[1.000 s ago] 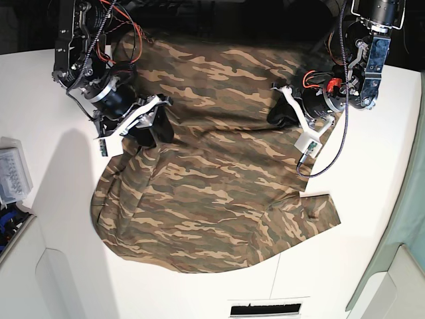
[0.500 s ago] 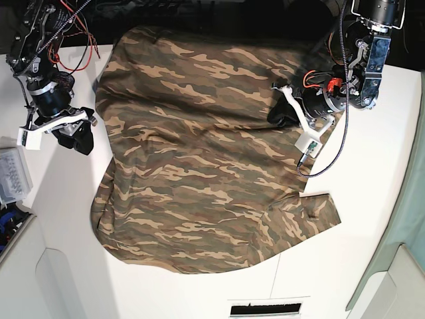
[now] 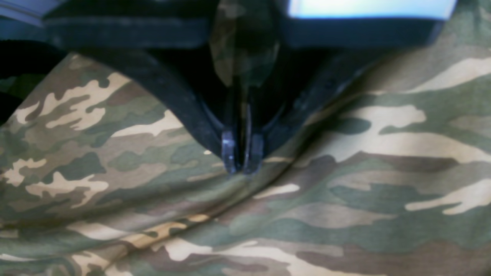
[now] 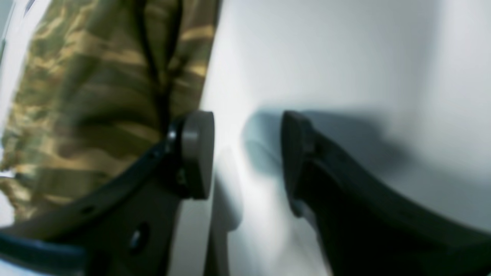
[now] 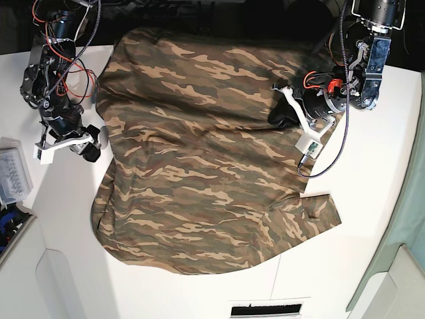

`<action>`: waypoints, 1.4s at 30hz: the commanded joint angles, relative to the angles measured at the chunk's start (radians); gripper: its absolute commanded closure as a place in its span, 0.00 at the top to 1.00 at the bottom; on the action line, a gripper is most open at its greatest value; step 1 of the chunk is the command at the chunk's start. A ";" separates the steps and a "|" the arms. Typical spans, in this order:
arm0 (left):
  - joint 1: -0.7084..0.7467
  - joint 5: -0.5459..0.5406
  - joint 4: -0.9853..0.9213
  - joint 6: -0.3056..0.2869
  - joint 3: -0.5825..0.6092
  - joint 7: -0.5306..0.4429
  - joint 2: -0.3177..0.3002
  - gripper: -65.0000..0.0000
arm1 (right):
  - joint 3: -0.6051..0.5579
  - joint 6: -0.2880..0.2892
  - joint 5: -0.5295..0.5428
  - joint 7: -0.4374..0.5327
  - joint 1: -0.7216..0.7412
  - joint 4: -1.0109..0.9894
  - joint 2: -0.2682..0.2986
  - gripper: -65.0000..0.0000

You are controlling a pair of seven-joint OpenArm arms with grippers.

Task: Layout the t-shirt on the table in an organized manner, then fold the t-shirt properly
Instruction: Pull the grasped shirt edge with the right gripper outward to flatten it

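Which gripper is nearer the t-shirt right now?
Left. The left gripper is shut on a fold of the t-shirt; the right gripper is open over bare table beside the shirt's edge.

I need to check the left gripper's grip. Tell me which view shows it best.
The left wrist view: the left gripper fills it, fingertips pinched shut on a fold of the camouflage t-shirt. The base view shows that gripper small and dark at the shirt's edge, grip unreadable. The right wrist view does not show it.

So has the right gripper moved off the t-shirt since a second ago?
Yes. The right gripper has swung from over the t-shirt outward, onto bare table beside its edge.
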 commanded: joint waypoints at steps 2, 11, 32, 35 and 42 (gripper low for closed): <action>0.018 0.123 -0.024 0.078 0.001 0.129 -0.016 0.09 | -0.040 0.001 0.005 0.003 0.017 -0.014 -0.002 0.44; 0.018 0.123 -0.024 0.078 0.001 0.126 -0.016 0.09 | -0.189 0.000 -0.047 0.041 0.017 -0.016 -0.090 0.43; 0.017 0.157 -0.025 0.079 0.001 0.128 -0.034 0.09 | 0.027 0.054 -0.062 -0.040 -0.051 0.309 -0.043 0.00; 0.016 0.158 -0.025 0.079 0.001 0.127 -0.055 0.09 | 0.080 0.054 -0.045 -0.040 -0.091 0.356 0.027 0.00; -0.019 0.162 -0.025 0.074 0.001 0.130 -0.083 0.09 | 0.230 0.053 0.004 -0.059 -0.173 0.358 0.174 0.00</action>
